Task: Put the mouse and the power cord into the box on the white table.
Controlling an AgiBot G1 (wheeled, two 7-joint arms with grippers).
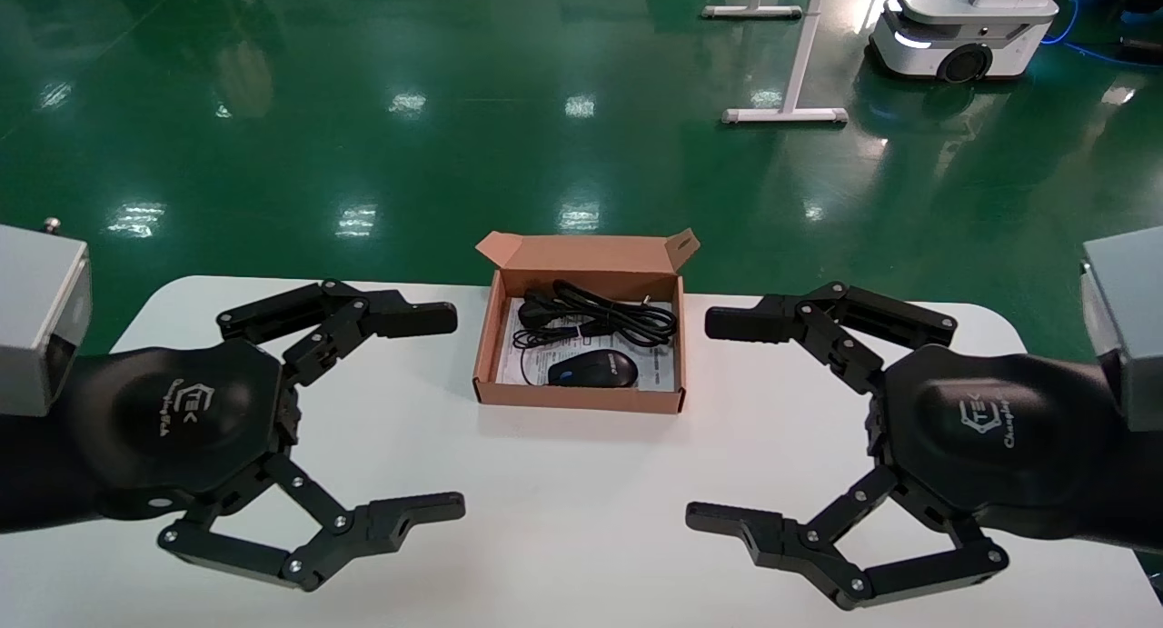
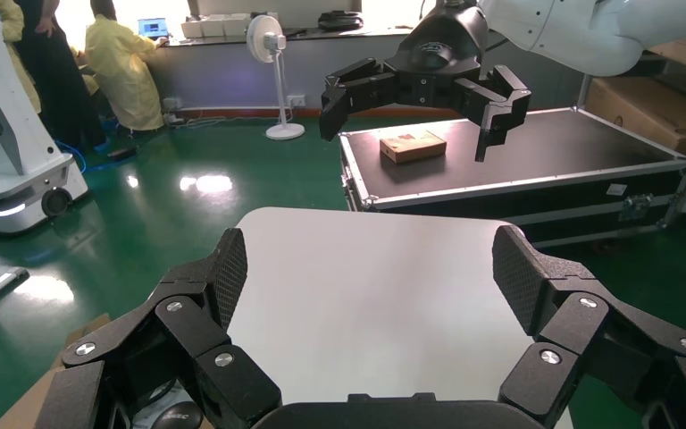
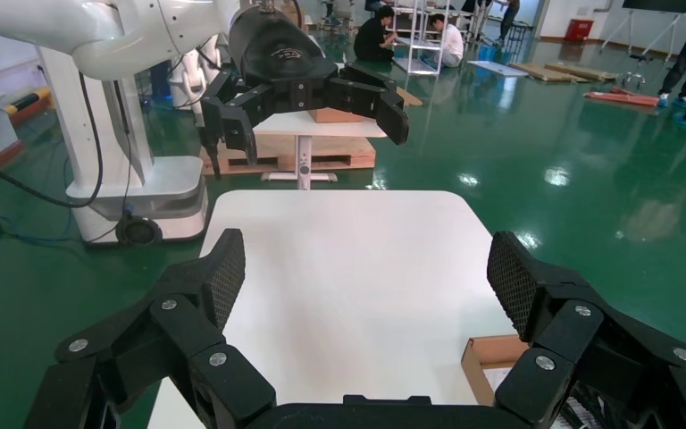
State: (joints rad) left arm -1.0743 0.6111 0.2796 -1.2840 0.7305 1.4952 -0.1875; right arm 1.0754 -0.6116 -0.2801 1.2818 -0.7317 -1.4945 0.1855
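Observation:
The brown cardboard box (image 1: 486,351) stands open at the far middle of the white table (image 1: 563,519), its flap lid up at the back. Inside it the black mouse (image 1: 593,371) lies on a white printed sheet, with the coiled power cord (image 1: 600,319) behind it. My left gripper (image 1: 441,412) hovers open over the table left of the box, nothing between its fingers. My right gripper (image 1: 718,419) hovers open to the box's right, also empty. A corner of the box (image 3: 491,357) shows in the right wrist view, and the mouse (image 2: 177,416) peeks in the left wrist view.
The table's far edge runs just behind the box, with green floor beyond. A white mobile robot base (image 1: 963,28) and a white stand (image 1: 790,110) are on the floor at the far right. A black flight case (image 2: 518,161) holding a small brown carton (image 2: 413,146) lies past the table's right end.

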